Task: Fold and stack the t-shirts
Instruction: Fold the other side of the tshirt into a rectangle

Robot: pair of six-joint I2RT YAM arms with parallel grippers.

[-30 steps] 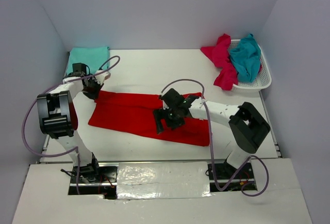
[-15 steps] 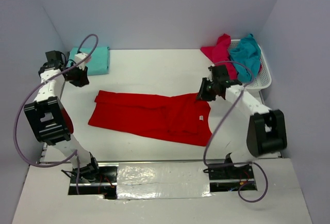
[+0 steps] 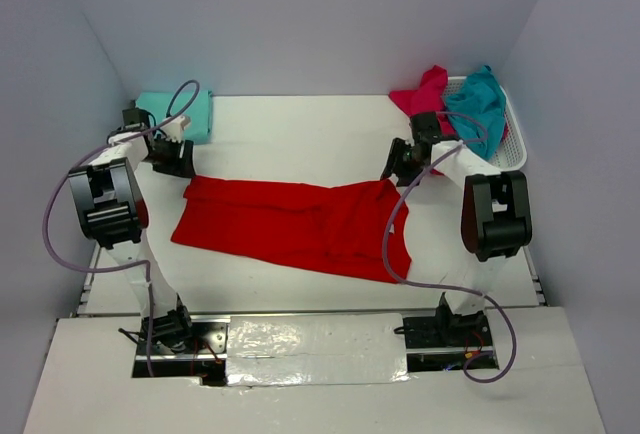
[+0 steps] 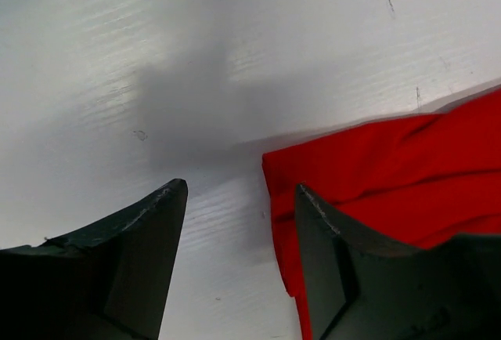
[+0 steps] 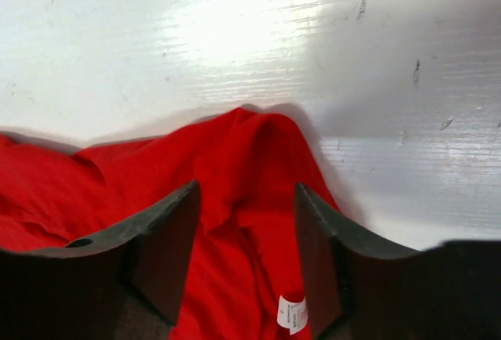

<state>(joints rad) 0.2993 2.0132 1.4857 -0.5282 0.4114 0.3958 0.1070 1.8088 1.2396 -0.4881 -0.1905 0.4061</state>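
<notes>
Both arms have shifted since half a second ago: the left gripper (image 3: 172, 159) has come away from the folded teal shirt (image 3: 185, 112) toward the red shirt (image 3: 290, 224), and the right gripper (image 3: 398, 166) has edged to that shirt's far right corner

The red shirt lies spread across the middle of the table (image 3: 290, 134), partly folded, with its right part doubled over. The left gripper sits at its far left corner. In the left wrist view its fingers stand apart with mostly bare table between them, and the shirt's corner just reaches into the gap by one finger; nothing is clamped

The right gripper's fingers are also parted, straddling a raised fold at the shirt's edge without pinching it. A small white label (image 5: 291, 314) shows on the cloth near one finger

At the far right, a white basket (image 3: 510, 154) holds a crumpled teal shirt (image 3: 478, 109) and a pinkish-red shirt (image 3: 428, 114) draped over its rim
</notes>
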